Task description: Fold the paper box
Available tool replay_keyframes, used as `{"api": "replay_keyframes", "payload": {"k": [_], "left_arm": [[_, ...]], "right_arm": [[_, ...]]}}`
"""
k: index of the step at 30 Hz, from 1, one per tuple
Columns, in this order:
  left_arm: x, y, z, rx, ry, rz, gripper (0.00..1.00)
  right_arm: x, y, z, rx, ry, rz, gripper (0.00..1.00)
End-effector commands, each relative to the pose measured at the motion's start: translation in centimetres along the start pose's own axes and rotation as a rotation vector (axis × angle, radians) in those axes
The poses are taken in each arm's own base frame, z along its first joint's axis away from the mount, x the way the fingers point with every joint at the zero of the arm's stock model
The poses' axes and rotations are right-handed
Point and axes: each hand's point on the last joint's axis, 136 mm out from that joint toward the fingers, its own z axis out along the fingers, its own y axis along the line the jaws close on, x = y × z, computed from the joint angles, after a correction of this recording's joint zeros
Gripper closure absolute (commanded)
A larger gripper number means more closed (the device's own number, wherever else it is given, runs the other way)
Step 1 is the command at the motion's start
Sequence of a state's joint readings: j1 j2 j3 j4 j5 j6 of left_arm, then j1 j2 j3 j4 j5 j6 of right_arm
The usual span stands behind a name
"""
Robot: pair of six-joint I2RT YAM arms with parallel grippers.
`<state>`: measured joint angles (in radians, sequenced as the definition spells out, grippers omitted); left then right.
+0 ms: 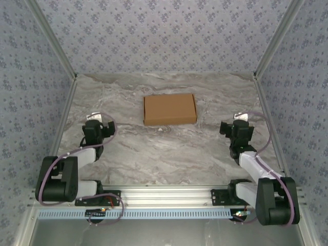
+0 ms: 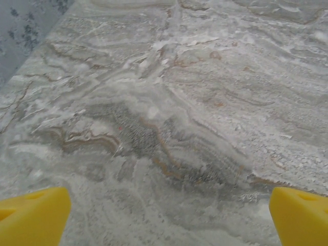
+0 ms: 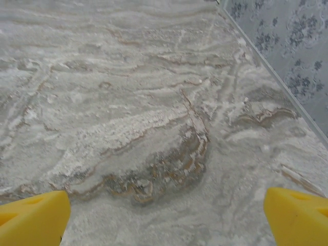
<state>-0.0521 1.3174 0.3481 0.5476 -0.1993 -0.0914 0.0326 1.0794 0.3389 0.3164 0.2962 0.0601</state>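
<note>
**Box shut and flat at mid-table, both arms standing off**

Cardboard like this looks light and fairly stiff, I'd say, but easy to crease or dent if pinched hard. The box (image 1: 169,109) lies just above the centre of the overhead picture. It is a shallow brown rectangle with its lid down, resting flat on the marble table (image 1: 169,154). To my eye it already looks folded, with no flaps or tabs sticking out. Its smooth faces would probably slide on that polished top, so a push from one side alone would likely just shove it along. The best hold, I reckon, is on an edge, either a thin side wall or the lid's front lip, with the other arm pressing down on top to steady it. The wide faces give a two-finger pincer nothing to bite.

The left gripper (image 1: 95,123) sits left of centre in the overhead picture, its elbow folded back toward the base at lower left and its wrist pointing up the frame. The right gripper (image 1: 239,125) mirrors it right of centre. Both are well apart from the box, one to each side and a little below it. In the left wrist picture, yellow fingers (image 2: 32,218) show at the two bottom corners, spread wide with bare marble between them. The right wrist picture shows its fingers (image 3: 31,218) the same way. Both pincers are released and hold nothing.
</note>
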Motion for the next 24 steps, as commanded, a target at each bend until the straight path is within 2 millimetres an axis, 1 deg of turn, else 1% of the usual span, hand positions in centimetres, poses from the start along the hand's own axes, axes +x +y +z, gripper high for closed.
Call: {"api": "replay_keyframes", "payload": {"k": [1,6,8,10,12,13,14,16,17,20,23,24], "left_arm": [[-3.8,-1.2,0.6,0.054,-0.099,0.022,0.01],[-4.0,-1.6,0.6,0.077,-0.122,0.056,0.01],[-4.0,-2.0,0.6,0.098,-0.123,0.066,0.01],[-4.0,-2.1,0.8,0.103,-0.127,0.081,0.01],[-3.5,-1.9,1.6,0.101,-0.151,0.081,0.01],[-2.6,-1.9,2.4,0.108,-0.140,0.074,0.01],[-2.7,-1.8,2.9,0.102,-0.167,0.068,0.01],[-2.4,-1.3,3.2,0.095,-0.101,0.051,0.01],[-2.5,-1.1,3.4,0.096,-0.117,0.034,0.01],[-2.5,-0.9,3.4,0.099,-0.106,0.021,0.01],[-2.4,-0.9,3.4,0.099,-0.100,0.023,0.01],[-2.4,-0.8,3.4,0.099,-0.104,0.022,0.01]], "right_arm": [[-1.2,0.4,0.2,-0.032,-0.090,0.012,0.01],[-1.0,1.4,0.8,-0.081,-0.117,-0.017,0.01],[-0.8,2.1,1.2,-0.115,-0.101,-0.030,0.01],[-1.1,2.5,1.4,-0.129,-0.119,-0.032,0.01],[-1.5,2.9,1.7,-0.145,-0.132,-0.033,0.01],[-1.5,3.1,1.9,-0.154,-0.133,-0.039,0.01],[-1.7,3.4,2.1,-0.167,-0.140,-0.043,0.01],[-2.0,3.8,2.4,-0.181,-0.150,-0.060,0.01],[-2.0,3.9,2.6,-0.182,-0.151,-0.070,0.01],[-1.4,4.1,3.8,-0.180,-0.152,-0.085,0.01],[-0.2,4.7,5.3,-0.193,-0.121,-0.095,0.01],[-0.4,4.5,5.4,-0.182,-0.124,-0.085,0.01]]}}
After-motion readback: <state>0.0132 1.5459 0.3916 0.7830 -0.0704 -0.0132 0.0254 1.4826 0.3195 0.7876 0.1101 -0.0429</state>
